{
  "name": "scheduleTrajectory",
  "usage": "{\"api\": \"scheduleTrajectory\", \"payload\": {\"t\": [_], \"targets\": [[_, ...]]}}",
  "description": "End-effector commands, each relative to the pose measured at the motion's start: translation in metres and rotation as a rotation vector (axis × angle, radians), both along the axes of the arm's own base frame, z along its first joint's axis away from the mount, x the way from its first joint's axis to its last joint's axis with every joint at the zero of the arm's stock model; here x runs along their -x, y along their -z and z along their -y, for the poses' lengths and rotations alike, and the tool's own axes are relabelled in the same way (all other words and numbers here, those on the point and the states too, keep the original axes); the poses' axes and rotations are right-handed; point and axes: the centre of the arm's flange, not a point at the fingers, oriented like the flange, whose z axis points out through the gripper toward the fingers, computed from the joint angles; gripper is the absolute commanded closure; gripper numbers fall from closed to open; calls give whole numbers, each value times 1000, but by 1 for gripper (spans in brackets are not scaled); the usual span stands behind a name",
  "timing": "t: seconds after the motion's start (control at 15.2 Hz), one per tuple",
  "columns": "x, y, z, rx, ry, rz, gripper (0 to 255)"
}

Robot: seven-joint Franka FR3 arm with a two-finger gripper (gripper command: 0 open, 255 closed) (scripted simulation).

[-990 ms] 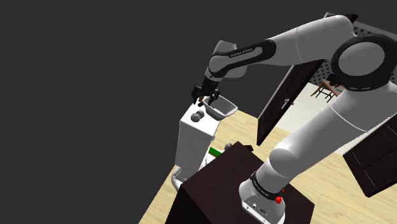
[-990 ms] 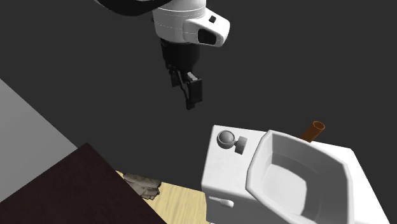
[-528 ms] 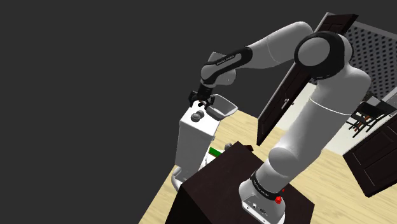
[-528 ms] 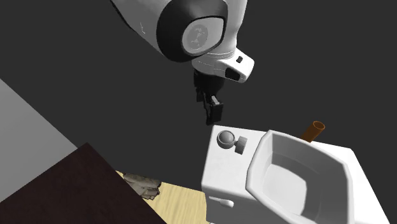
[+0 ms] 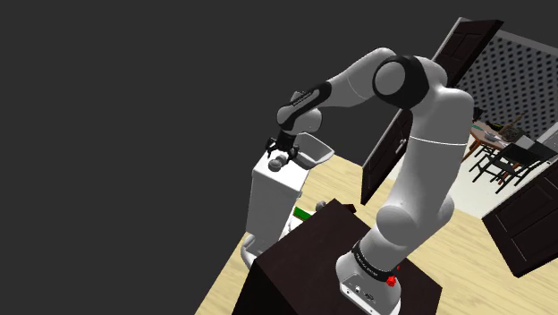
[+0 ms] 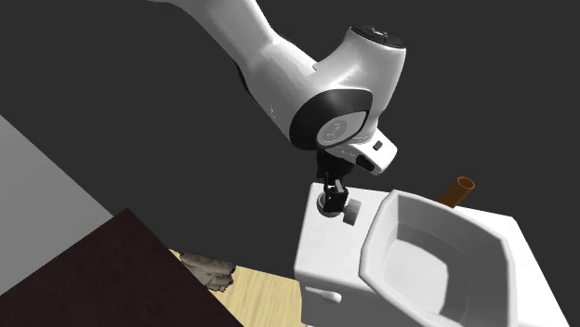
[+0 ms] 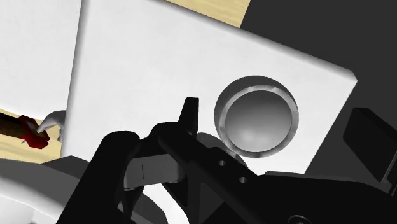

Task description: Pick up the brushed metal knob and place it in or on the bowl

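Note:
The grey metal knob (image 6: 349, 212) lies on its side on the flat white cabinet top (image 6: 316, 237), its round head (image 7: 257, 121) facing the wrist camera. My gripper (image 6: 333, 192) hangs right over it, open, one black finger (image 7: 190, 113) on each side of the head; neither finger clasps it. In the shoulder view the gripper (image 5: 278, 151) sits just above the knob (image 5: 277, 165). The white bowl (image 6: 437, 260) stands on the same top, close beside the knob, and also appears as the bowl (image 5: 309, 154) behind the hand.
A brown tube (image 6: 457, 190) pokes up behind the bowl. The dark stand (image 5: 304, 268) fills the foreground, with a green item (image 5: 302, 213) beside it. A dark door (image 5: 420, 116) stands behind the arm. Rubble (image 6: 209, 269) lies on the wooden floor.
The hand has come down from well above the cabinet to the knob and turned over it. The arm's elbow has swung across. The fingers stayed apart; knob and bowl have not moved.

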Motion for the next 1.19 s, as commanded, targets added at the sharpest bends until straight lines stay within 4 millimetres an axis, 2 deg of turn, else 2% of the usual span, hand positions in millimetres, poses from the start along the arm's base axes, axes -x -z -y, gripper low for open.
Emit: {"api": "scheduleTrajectory", "payload": {"t": [0.0,0.46,0.99,1.06,1.12], "targets": [[-5,14,6,0,27,-4,0],[-4,49,3,0,27,-4,0],[-4,48,3,0,27,-4,0],[-4,48,3,0,27,-4,255],[-4,48,3,0,27,-4,255]]}}
